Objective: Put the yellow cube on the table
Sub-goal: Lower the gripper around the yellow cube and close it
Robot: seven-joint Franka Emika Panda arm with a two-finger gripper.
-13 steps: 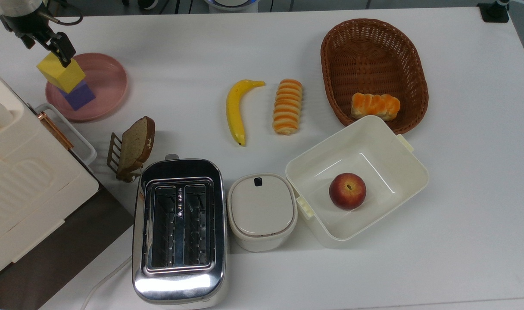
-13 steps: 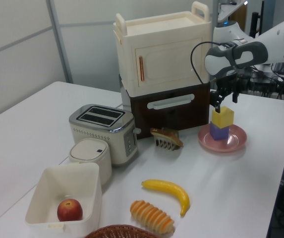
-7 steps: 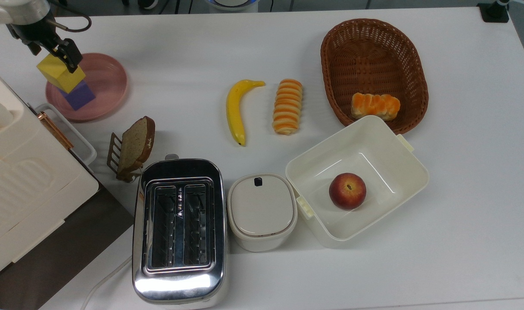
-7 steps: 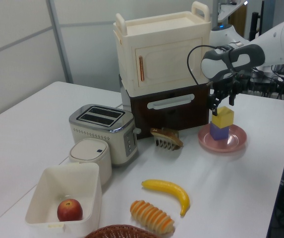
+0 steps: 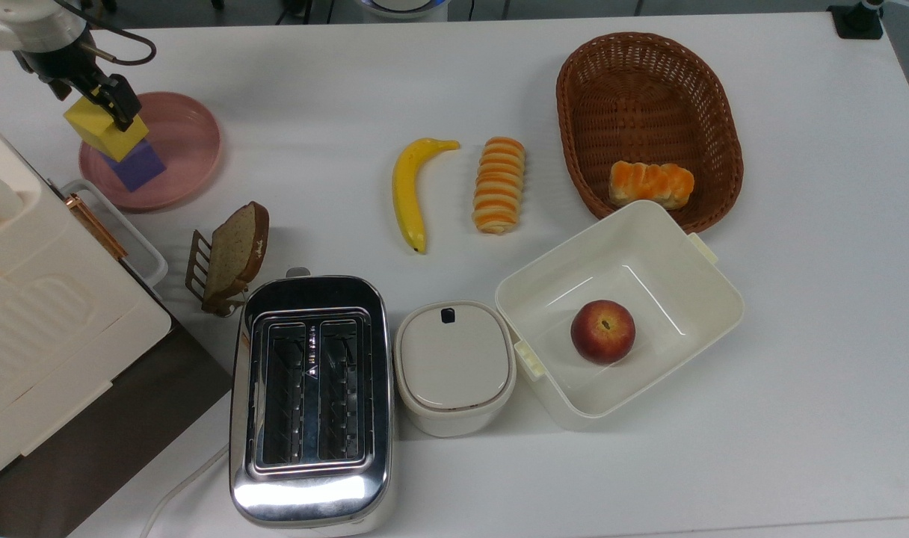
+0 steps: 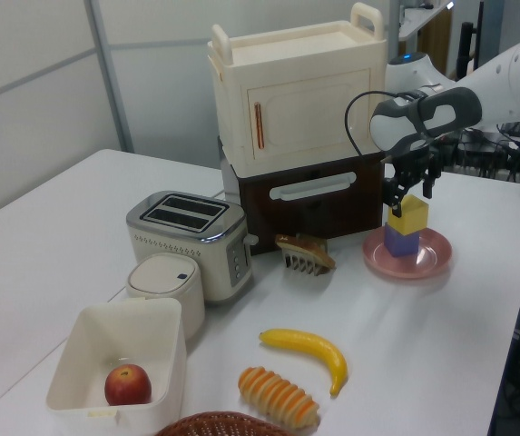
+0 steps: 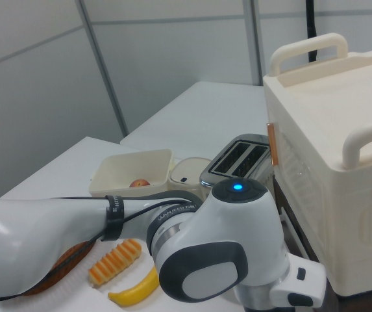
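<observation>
The yellow cube (image 5: 105, 129) is seen stacked on the purple cube (image 5: 139, 164) on the pink plate (image 5: 182, 142) (not on the table (image 5: 454, 97)) — the gripper (image 5: 100, 99) is open around the yellow cube, one finger (image 5: 119, 101) on each side — the banana (image 5: 410, 190) lies well away from the plate

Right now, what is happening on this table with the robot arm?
The robot arm has its tool down at the yellow cube, which sits on the purple cube on the pink plate, at the top view's left. The tool's fingers straddle the yellow cube, one on either side. The yellow cube is not yet on the table. The banana, basket and toaster lie apart from it.
</observation>
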